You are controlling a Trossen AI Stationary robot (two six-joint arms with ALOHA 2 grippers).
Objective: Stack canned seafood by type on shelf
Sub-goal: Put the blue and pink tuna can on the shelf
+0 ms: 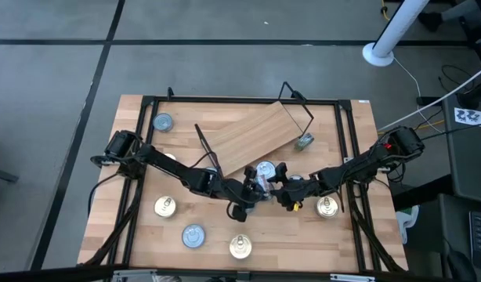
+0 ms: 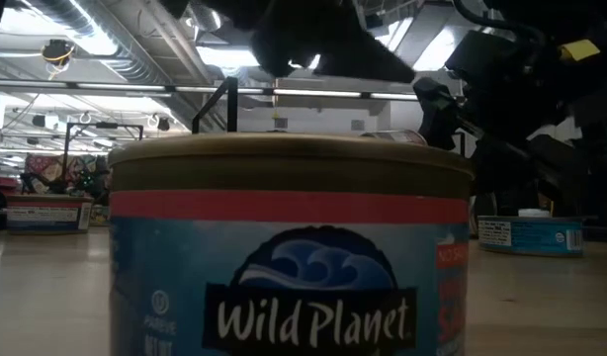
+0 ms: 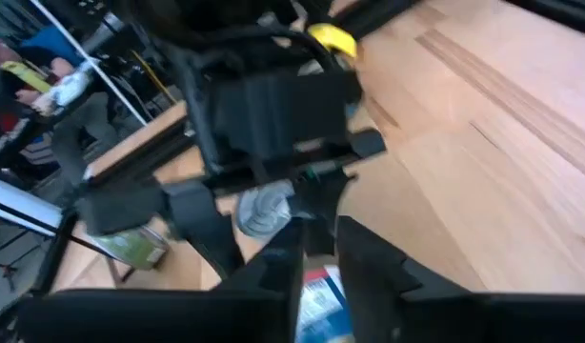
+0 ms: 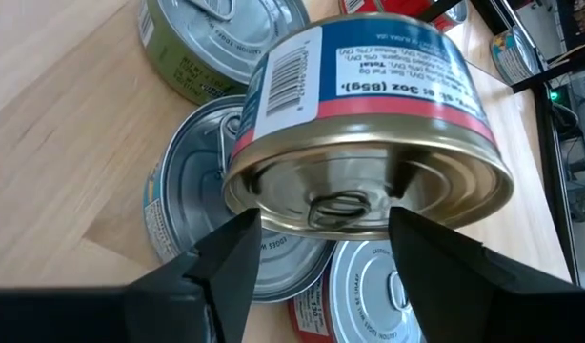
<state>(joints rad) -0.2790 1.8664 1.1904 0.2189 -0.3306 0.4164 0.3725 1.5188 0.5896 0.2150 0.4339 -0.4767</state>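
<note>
Tin (image 4: pixel 369 124), blue-labelled: just beyond my right gripper's fingertips, above two lying tins (image 4: pixel 202 205), for stacking. Left gripper (image 1: pixel 242 202) alongside; its grip I cannot tell.

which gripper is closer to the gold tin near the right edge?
Right. The right gripper is just left of that gold tin, part open in front of a blue tin. The left gripper is farther left, past the right one.
</note>
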